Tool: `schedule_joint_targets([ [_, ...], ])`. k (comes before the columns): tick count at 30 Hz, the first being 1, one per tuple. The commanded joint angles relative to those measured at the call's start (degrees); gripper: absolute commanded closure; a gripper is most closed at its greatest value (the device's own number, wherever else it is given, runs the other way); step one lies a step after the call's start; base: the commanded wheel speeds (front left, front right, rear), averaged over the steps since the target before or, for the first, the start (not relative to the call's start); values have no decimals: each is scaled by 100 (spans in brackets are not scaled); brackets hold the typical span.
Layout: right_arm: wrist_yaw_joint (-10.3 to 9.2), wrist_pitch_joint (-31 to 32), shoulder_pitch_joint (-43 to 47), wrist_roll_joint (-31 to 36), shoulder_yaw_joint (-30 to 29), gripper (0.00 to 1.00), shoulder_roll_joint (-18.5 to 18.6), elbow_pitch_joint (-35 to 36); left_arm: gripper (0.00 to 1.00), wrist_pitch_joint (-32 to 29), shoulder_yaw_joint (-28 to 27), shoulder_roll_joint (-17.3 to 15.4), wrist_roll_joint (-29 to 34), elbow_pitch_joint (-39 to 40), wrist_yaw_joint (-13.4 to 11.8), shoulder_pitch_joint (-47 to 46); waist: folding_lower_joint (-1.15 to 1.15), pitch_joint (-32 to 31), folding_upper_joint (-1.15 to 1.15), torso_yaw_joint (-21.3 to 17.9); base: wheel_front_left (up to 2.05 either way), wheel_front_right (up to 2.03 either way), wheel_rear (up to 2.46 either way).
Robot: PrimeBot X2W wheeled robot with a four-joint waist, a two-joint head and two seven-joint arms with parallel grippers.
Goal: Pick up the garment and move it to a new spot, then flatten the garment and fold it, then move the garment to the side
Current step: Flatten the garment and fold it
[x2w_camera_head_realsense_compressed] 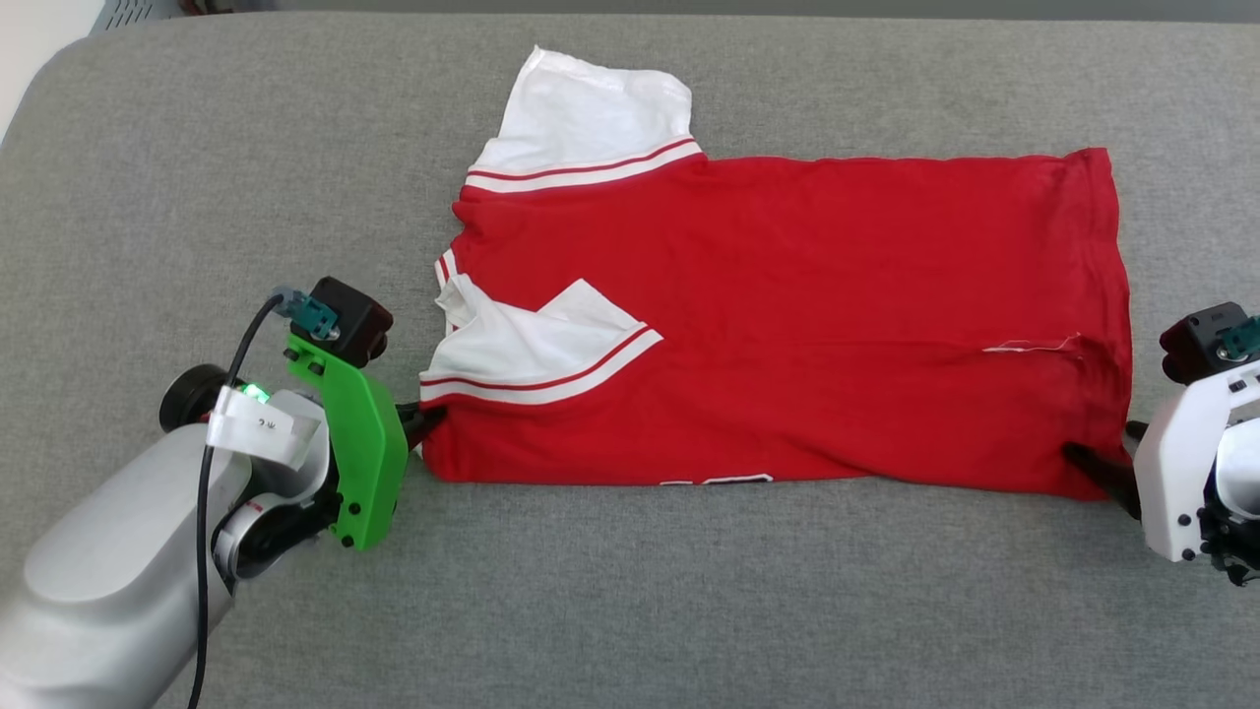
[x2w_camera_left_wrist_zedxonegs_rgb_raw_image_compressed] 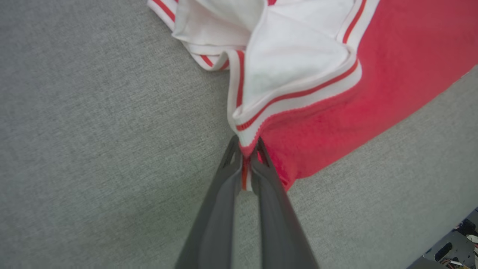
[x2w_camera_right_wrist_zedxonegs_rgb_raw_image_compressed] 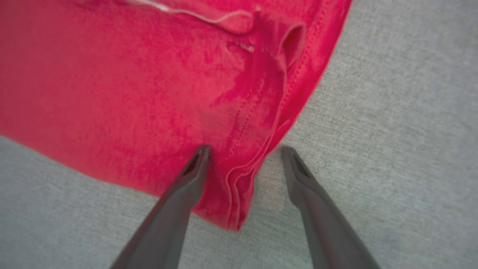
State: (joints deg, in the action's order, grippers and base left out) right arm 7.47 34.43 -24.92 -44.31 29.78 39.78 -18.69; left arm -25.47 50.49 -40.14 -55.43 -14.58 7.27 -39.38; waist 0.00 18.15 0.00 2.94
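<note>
The garment (x2w_camera_head_realsense_compressed: 787,315), a red jersey tee, lies spread sideways across the middle of the grey upholstered surface (x2w_camera_head_realsense_compressed: 689,611), collar end toward the left edge, hem toward the right. One white sleeve (x2w_camera_head_realsense_compressed: 591,108) sticks out toward the far edge; the other sleeve (x2w_camera_head_realsense_compressed: 536,350) is folded back over the red body, its striped trim on top. A sliver of black-and-white print (x2w_camera_head_realsense_compressed: 716,481) peeks out along the near edge. At the near left corner of the shirt, the left gripper (x2w_camera_head_realsense_compressed: 423,421) is pressed together on the cloth, and the wrist view shows red fabric and striped trim pinched between its dark fingers (x2w_camera_left_wrist_zedxonegs_rgb_raw_image_compressed: 224,186). A black cable (x2w_camera_head_realsense_compressed: 202,551) runs along that arm behind the green wrist bracket (x2w_camera_head_realsense_compressed: 359,443). Over at the near right corner, the right gripper (x2w_camera_head_realsense_compressed: 1102,463) is spread wide and grips nothing: one finger (x2w_camera_right_wrist_zedxonegs_rgb_raw_image_compressed: 186,179) sits over the red hem, the other finger (x2w_camera_right_wrist_zedxonegs_rgb_raw_image_compressed: 302,179) over bare grey, with the folded hem corner between them. Nothing else lies on the surface near the shirt; blurred clutter (x2w_camera_left_wrist_zedxonegs_rgb_raw_image_compressed: 452,250) shows past its edge.
</note>
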Motion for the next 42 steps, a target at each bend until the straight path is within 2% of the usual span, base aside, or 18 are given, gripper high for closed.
schedule_joint_targets([
  [1, 2, -55, 132, -78, 228, 100, -209, -164, 100, 50, 6, -7, -12, -42, -10, 84, 0, -90, 0, -47, 0, 0, 0],
  [8, 2, -601, 143, -254, 255, 100, 100, -74, 100, 170, -11, -144, -210, -134, -5, 404, 0, -529, 0, -102, 0, 0, 0],
  [15, 2, -930, 569, -459, 15, 100, 337, 342, 100, 158, -4, -394, -361, 196, -47, 733, 0, -944, 0, -77, 0, 0, 0],
  [24, 2, -1003, 1654, -503, -607, 100, 504, 940, 100, 98, 160, -763, -434, 1051, -368, 1419, 0, -1257, 0, -19, 0, 0, 0],
  [31, 2, -783, 2351, -360, -1123, 100, 330, 1221, 100, 119, 286, -918, -476, 1412, -632, 1881, 0, -1143, 0, -41, 0, 0, 0],
  [36, 2, -540, 2412, -223, -1212, 100, 17, 1159, 100, 189, 332, -754, -522, 1219, -685, 1981, 0, -995, 0, -81, 0, 0, 0],
  [42, 2, -429, 2307, 58, -1106, 100, -270, 662, 100, 296, 375, -548, -560, 710, -645, 2036, 0, -913, 0, -98, 0, 0, 0],
])
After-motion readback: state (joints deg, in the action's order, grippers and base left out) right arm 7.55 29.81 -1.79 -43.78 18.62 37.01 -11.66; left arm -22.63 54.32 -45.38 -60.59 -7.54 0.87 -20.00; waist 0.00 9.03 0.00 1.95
